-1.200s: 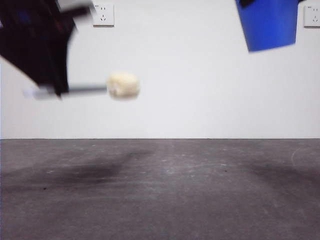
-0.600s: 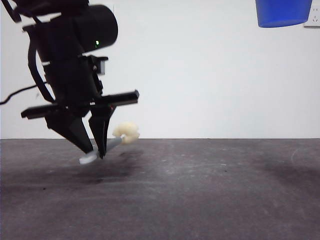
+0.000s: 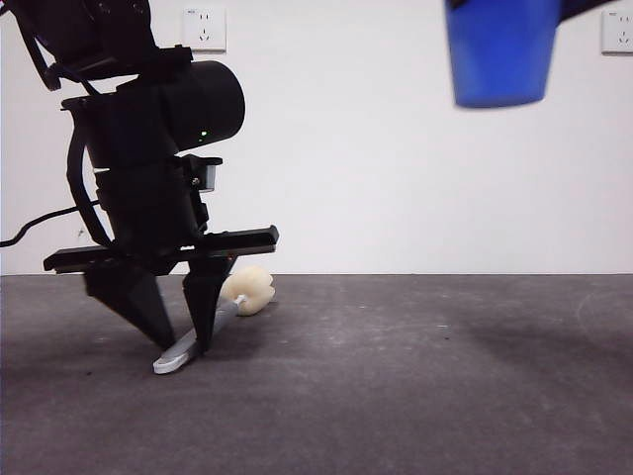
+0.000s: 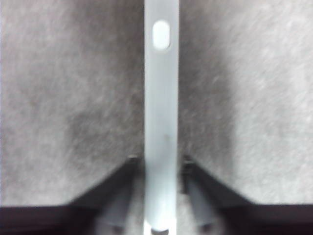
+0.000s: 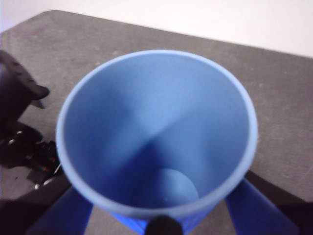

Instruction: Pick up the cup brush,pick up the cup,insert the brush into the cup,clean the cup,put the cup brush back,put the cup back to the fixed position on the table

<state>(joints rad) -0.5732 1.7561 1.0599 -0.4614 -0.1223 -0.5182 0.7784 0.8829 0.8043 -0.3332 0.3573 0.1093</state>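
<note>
The cup brush (image 3: 213, 327) lies low on the table (image 3: 415, 376), with its cream sponge head (image 3: 247, 292) on the surface and its white tip (image 3: 166, 365) towards the camera. My left gripper (image 3: 183, 341) points down at the left and is opening around the brush's handle. In the left wrist view the grey-blue handle (image 4: 161, 122) runs straight between the two jaws. My right gripper (image 5: 161, 215) is shut on the blue cup (image 5: 156, 142) and holds it high at the upper right of the front view (image 3: 499, 54), slightly tilted, with its open mouth facing the wrist camera.
A white wall stands behind the table, with sockets at the upper left (image 3: 203, 30) and upper right (image 3: 618, 30). The left arm (image 5: 19, 122) shows dark at the side of the right wrist view.
My left gripper has come down from mid-air and the brush now rests on the table. The cup is close to where it was at first.
</note>
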